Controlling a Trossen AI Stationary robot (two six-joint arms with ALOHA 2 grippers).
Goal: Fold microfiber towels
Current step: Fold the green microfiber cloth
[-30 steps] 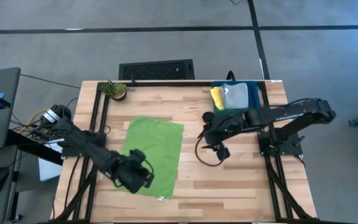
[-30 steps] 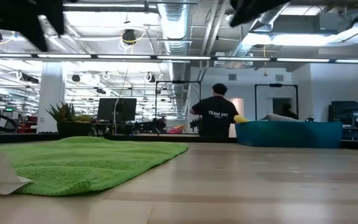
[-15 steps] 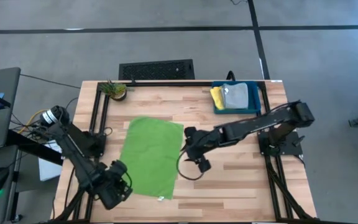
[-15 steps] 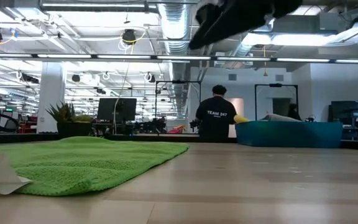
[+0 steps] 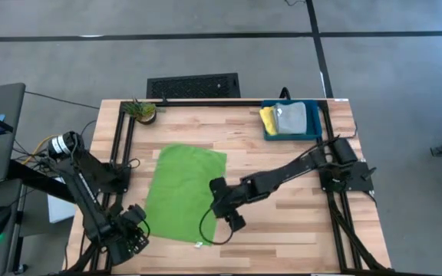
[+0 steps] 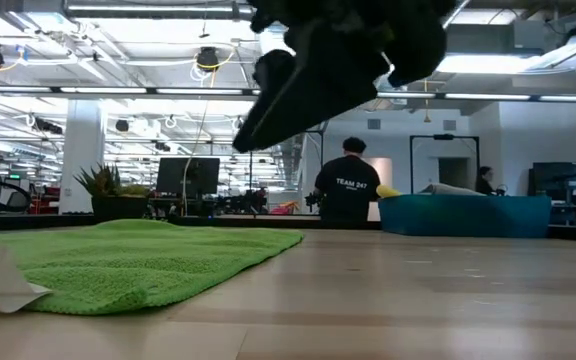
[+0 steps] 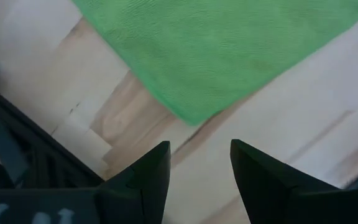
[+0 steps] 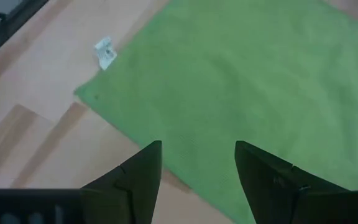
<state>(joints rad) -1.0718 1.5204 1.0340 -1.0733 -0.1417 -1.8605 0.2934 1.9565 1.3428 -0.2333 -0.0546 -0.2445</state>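
Observation:
A lime green towel (image 5: 184,195) lies spread flat on the wooden table (image 5: 282,222), with a white tag (image 8: 105,51) at its near right corner. My left gripper (image 5: 135,230) is open and empty over the bare table, just outside the towel's near left corner (image 7: 191,115). My right gripper (image 5: 216,201) is open and empty above the towel's right edge, looking down on the cloth (image 8: 241,81). It also shows at the top of the low view (image 6: 318,70). A yellow towel (image 5: 268,119) and a grey towel (image 5: 291,116) lie in the bin.
The dark teal-blue bin (image 5: 313,135) stands at the far right corner. A small potted plant (image 5: 141,111) stands at the far left. Bare wood lies right of the towel. People stand in the room beyond the table (image 6: 348,190).
My left gripper has gone from above the towel's near part toward the table's near left corner, off the cloth. My right gripper has come from near the bin toward the left and near edge, reaching the towel's right edge. The towel has stayed still.

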